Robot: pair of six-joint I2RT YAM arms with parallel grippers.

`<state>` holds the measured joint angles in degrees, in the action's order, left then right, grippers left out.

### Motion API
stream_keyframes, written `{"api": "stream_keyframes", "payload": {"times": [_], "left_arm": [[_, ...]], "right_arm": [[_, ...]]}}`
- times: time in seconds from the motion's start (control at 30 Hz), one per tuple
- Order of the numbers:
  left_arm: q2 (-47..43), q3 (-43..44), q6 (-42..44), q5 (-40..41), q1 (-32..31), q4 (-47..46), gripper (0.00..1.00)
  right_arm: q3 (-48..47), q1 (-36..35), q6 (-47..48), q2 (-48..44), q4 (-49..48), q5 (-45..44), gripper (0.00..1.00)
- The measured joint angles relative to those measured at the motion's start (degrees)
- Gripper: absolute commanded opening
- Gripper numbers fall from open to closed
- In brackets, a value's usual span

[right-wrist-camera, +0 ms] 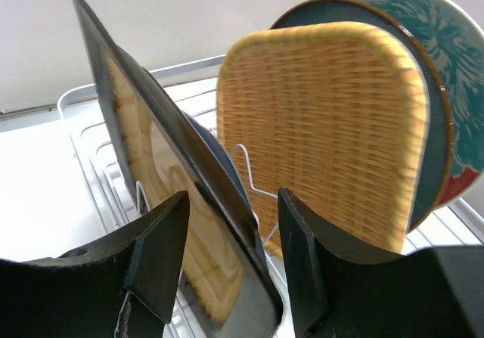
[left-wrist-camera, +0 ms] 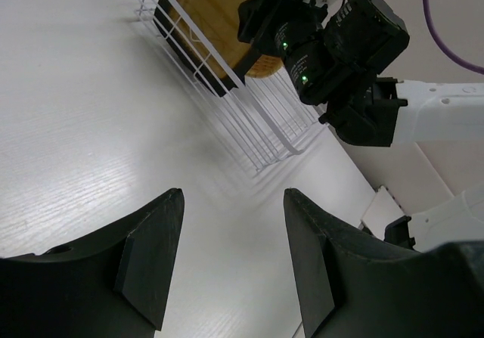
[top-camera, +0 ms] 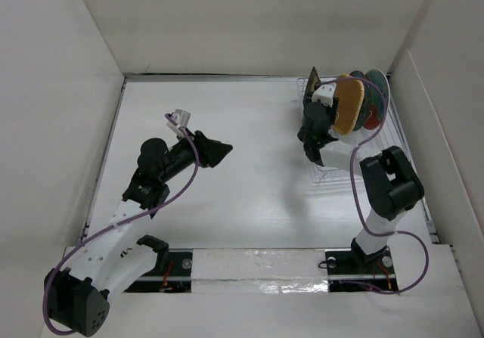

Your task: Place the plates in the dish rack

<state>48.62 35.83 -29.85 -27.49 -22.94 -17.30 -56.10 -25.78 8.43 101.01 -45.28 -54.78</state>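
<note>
Square plate stands in the rack beside the tan one. My right hand sits parted around it, left hand open, empty. I reckon loading's done.

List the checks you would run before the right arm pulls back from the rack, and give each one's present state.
1. Right gripper jaws open, wider than the black-rimmed plate: ok.
2. That plate seated between dish rack prongs: cannot tell; its base is hidden.
3. Tan plate standing in the rack: ok.
4. Left gripper open and empty: ok.
5. Left gripper away from the rack: ok.
</note>
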Motion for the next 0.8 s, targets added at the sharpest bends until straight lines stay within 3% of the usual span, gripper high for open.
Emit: {"api": "stream_keyframes", "payload": {"times": [0.23, 0.37, 0.5, 0.8], "left_arm": [[-0.39, -0.02, -0.26, -0.35, 0.00, -0.35, 0.52], [-0.39, -0.02, -0.39, -0.35, 0.00, -0.42, 0.52], [-0.39, -0.02, -0.42, -0.33, 0.00, -0.39, 0.53], [-0.42, -0.02, 0.07, -0.13, 0.00, 0.11, 0.54]], "right_arm": [[-1.18, 1.33, -7.76, -2.71, 11.23, 1.55, 0.59], [-1.18, 1.51, -11.76, -4.15, 16.94, 3.91, 0.74], [-1.20, 1.51, -14.97, -8.85, 22.38, 8.61, 0.98], [-1.05, 0.37, -20.72, -30.08, 29.59, 24.61, 1.00]]}}
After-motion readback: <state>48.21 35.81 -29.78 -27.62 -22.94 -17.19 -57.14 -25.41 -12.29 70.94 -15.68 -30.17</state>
